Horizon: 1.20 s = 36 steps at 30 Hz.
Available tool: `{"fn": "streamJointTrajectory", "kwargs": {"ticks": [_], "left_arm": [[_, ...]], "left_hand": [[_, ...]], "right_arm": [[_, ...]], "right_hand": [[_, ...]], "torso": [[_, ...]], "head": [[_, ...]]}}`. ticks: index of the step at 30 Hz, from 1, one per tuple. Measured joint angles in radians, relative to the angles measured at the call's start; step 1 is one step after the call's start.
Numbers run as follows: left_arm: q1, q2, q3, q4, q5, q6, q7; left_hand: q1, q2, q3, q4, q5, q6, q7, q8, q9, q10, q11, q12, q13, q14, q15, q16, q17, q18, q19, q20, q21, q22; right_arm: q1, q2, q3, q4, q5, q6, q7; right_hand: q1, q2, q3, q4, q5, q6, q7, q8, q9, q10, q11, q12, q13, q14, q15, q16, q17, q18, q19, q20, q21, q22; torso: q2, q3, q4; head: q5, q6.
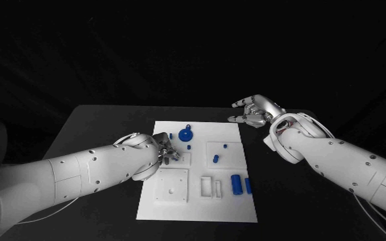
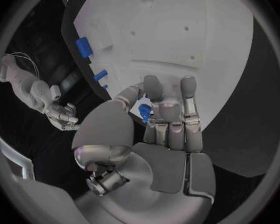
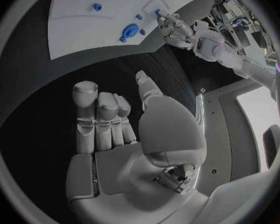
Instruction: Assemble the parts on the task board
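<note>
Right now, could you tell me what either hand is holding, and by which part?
The left hand pinches a small blue part between thumb and fingers; which end cannot be told. The right hand holds nothing.

The right hand [image 3: 124, 129] hangs empty over the black table [image 3: 40, 109], fingers loosely curled, near the task board [image 3: 84, 30].

One task board [image 1: 173, 207] lies on one table [image 1: 96, 129], bearing about six blue parts [image 1: 186, 135].

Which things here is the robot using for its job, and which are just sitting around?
For the job:
- white board
- small blue piece held by the left robot hand
- round blue piece
- blue pegs

Just there:
- black table
- right robot hand, holding nothing
</note>
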Motion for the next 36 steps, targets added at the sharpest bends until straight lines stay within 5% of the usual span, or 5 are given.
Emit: {"fn": "streamJointTrajectory", "kwargs": {"ticks": [23, 36], "left_arm": [[0.002, -0.003, 0.002, -0.005, -0.004, 0.026, 0.0], [0.003, -0.001, 0.003, -0.01, -0.005, 0.044, 0.001]], "left_hand": [[0.0, 0.0, -0.003, -0.003, -0.006, 0.0, 0.0, 0.004, 0.038, 0.0, 0.0, 0.0, 0.001, 0.0, 0.0, 0.0, -0.011, 0.0, 0.012, 0.005, -0.037, 0.025], [-0.022, 0.022, -0.003, -0.003, -0.018, 0.0, 0.0, 0.0, 0.079, 0.0, 0.0, 0.0, 0.004, -0.001, 0.001, 0.0, -0.017, 0.0, 0.018, 0.01, -0.052, 0.024]], "right_arm": [[0.0, 0.001, 0.0, -0.003, 0.003, 0.004, 0.0], [0.0, 0.002, 0.0, -0.006, 0.004, 0.005, 0.0]], "right_hand": [[-0.003, 0.003, 0.0, 0.0, 0.0, 0.0, 0.0, 0.0, 0.0, 0.0, 0.0, 0.0, 0.0, 0.0, 0.0, 0.0, 0.001, 0.0, 0.0, 0.0, 0.0, -0.004], [-0.004, 0.004, 0.0, 0.0, 0.0, 0.0, 0.0, 0.0, 0.0, 0.0, 0.0, 0.0, 0.0, 0.0, 0.0, 0.0, 0.001, 0.0, 0.0, 0.0, 0.0, -0.004]], "torso": [[0.0, -0.0008, 0.0008], [0.0, -0.0008, 0.0004]], "head": [[-0.001, 0.001], [-0.001, 0.001]]}}
